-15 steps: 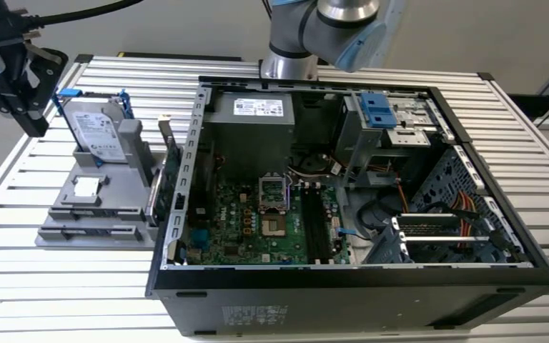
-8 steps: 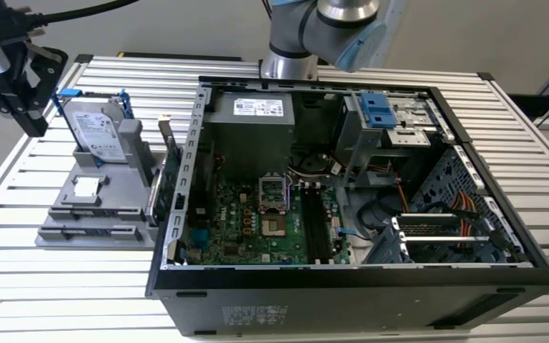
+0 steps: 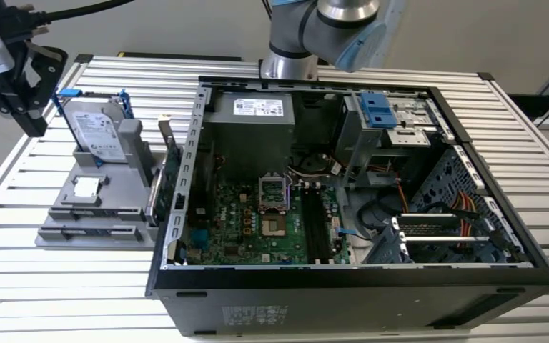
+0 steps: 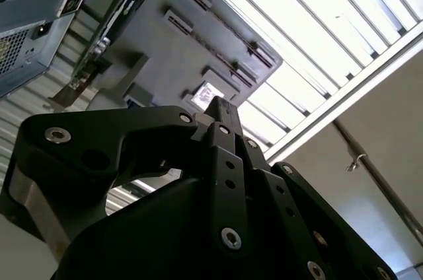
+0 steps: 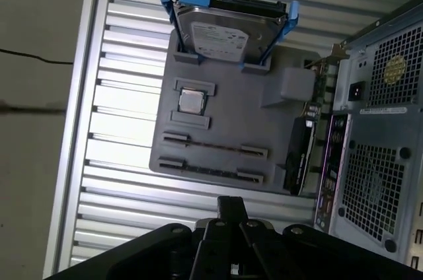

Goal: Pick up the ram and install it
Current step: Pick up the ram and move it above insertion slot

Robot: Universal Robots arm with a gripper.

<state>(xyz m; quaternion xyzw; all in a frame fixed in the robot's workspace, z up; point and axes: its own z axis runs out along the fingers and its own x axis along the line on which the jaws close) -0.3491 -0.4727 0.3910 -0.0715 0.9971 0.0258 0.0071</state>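
Observation:
My gripper [image 3: 34, 126] hangs above the table at the exterior view's left, just off the far corner of the grey parts holder [image 3: 94, 204]. Its fingers come together in one black tip [image 5: 231, 205] with nothing between them; the second wrist view has the same joined tip [image 4: 222, 105]. The two long slots [image 5: 213, 160] at the holder's near end each hold a thin stick of ram on edge. Inside the open computer case [image 3: 351, 282], dark memory slots [image 3: 314, 225] run along the motherboard [image 3: 246, 221].
On the holder a silver hard drive [image 3: 96, 128] in a blue-edged frame stands upright, a small square chip [image 5: 192, 101] lies flat, and a green card [image 3: 166, 182] stands on edge against the case wall. The arm's base [image 3: 289, 64] rises behind the case. The slatted table's edge [image 5: 92, 95] is near.

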